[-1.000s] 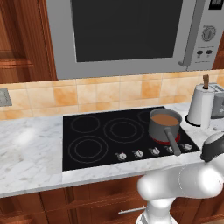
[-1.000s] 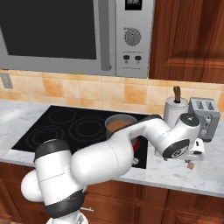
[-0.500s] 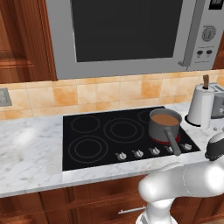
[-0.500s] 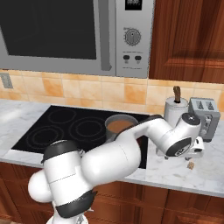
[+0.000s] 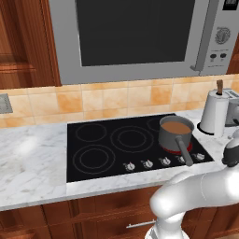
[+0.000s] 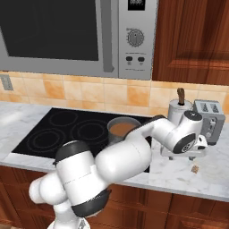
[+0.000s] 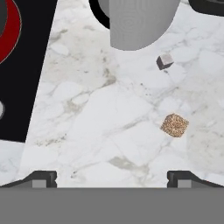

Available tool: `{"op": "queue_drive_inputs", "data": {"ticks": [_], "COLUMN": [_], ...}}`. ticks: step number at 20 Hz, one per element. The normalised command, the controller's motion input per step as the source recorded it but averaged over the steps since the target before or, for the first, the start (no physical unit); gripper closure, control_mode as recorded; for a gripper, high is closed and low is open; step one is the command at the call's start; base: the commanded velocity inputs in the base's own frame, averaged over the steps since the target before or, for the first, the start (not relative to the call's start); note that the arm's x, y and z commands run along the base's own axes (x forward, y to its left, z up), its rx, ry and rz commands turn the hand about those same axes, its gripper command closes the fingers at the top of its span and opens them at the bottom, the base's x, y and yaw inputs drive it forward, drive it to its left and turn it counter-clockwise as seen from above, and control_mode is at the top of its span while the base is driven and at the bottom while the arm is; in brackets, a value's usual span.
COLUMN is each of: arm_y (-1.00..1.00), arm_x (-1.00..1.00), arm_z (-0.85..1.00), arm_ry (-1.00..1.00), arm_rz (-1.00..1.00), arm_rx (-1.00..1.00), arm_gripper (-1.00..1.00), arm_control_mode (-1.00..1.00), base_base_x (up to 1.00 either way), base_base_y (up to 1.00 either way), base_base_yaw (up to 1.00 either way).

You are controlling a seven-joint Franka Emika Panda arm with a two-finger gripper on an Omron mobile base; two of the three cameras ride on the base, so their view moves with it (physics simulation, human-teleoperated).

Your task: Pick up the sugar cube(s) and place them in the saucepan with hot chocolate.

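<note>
While brown liquid fills it, saucepan [image 5: 176,134] rests on cooktop [image 5: 116,144].

Glossy white arm [image 6: 120,156] of rounded bulbous segments, dark grey bands at joints; small dark fingertips [image 7: 41,178] with grey pads.

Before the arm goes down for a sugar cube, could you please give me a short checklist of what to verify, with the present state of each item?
1. Gripper open: ok, fingertips stand wide apart in the hand view.
2. Nothing held: ok, bare marble between the fingertips.
3. Cubes in sight: ok, brown sugar cube and white sugar cube lie apart on the marble counter.
4. Gripper centred over a cube: not ok, both lie right of centre.
5. Room around white cube: cannot tell, it lies close to the paper-towel roll.
6. Saucepan ready: ok, upright on the cooktop, brown liquid inside.
</note>
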Motion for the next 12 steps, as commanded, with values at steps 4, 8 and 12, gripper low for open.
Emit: {"op": "queue_drive_inputs", "data": {"ticks": [4,8,12], "arm_y": [-0.35,-0.43,-0.29], "arm_x": [0.04,0.0,0.0], "arm_z": [-0.07,0.0,0.0], "arm_ry": [0.0,0.0,0.0], "arm_rz": [0.0,-0.02,-0.06], "arm_rx": [0.0,0.0,0.0], "arm_gripper": [-1.0,-1.0,-1.0], "arm_control_mode": [-1.0,-1.0,-1.0], "base_base_x": [0.0,0.0,0.0], "base_base_y": [0.0,0.0,0.0], "base_base_yaw": [0.0,0.0,0.0]}}
